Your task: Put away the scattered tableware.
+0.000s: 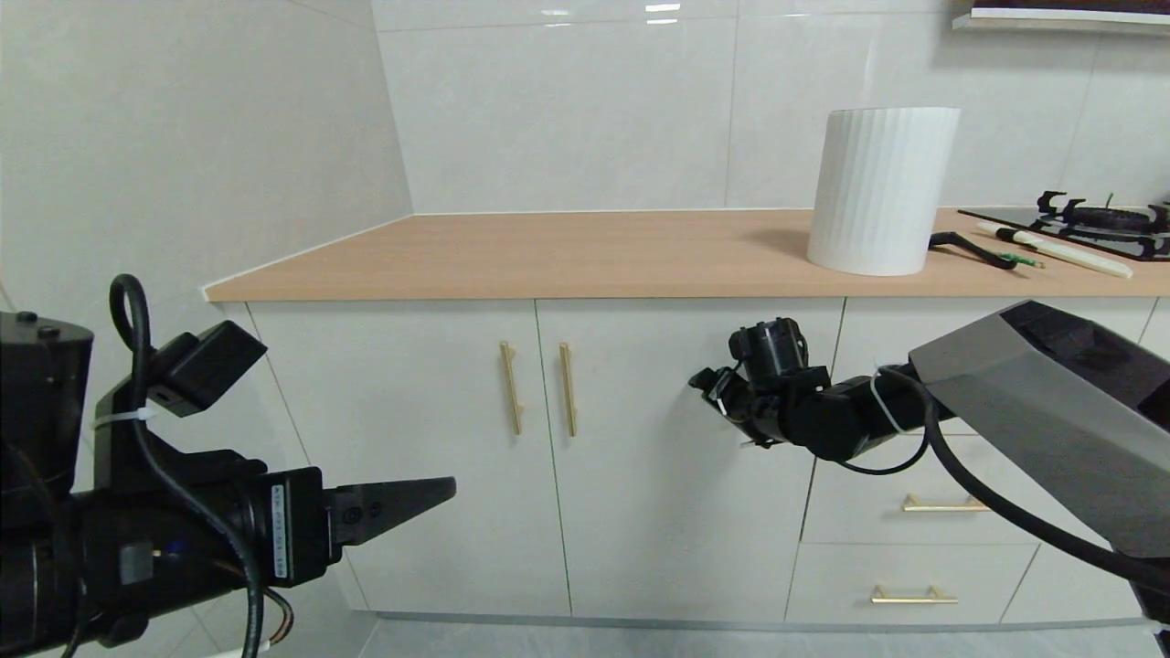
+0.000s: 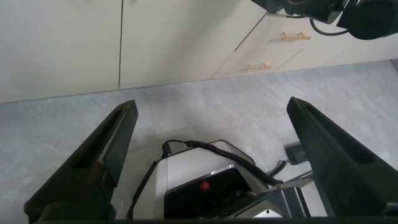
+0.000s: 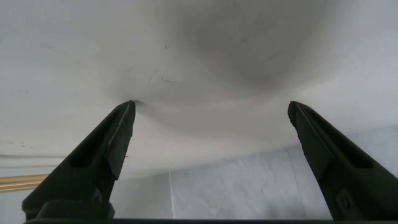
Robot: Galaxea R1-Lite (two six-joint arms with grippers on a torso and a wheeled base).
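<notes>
On the wooden counter (image 1: 567, 251) at the far right stands a tall white ribbed holder (image 1: 879, 190). Beside it lie a black-handled utensil (image 1: 974, 248), a long cream-coloured utensil (image 1: 1065, 249) and a small green piece (image 1: 1026, 261). My right gripper (image 1: 711, 384) hangs below counter height, close to a white cabinet door (image 3: 205, 68), and it is open and empty (image 3: 211, 106). My left gripper (image 1: 430, 493) sits low at the left, in front of the cabinets, open with nothing in it (image 2: 211, 106), above the grey floor (image 2: 205, 118).
A black gas hob (image 1: 1101, 219) sits at the counter's right end. Below are white doors with gold handles (image 1: 539, 388) and drawers (image 1: 923, 548). Tiled walls close off the left and the back. A shelf edge (image 1: 1060, 18) is at the top right.
</notes>
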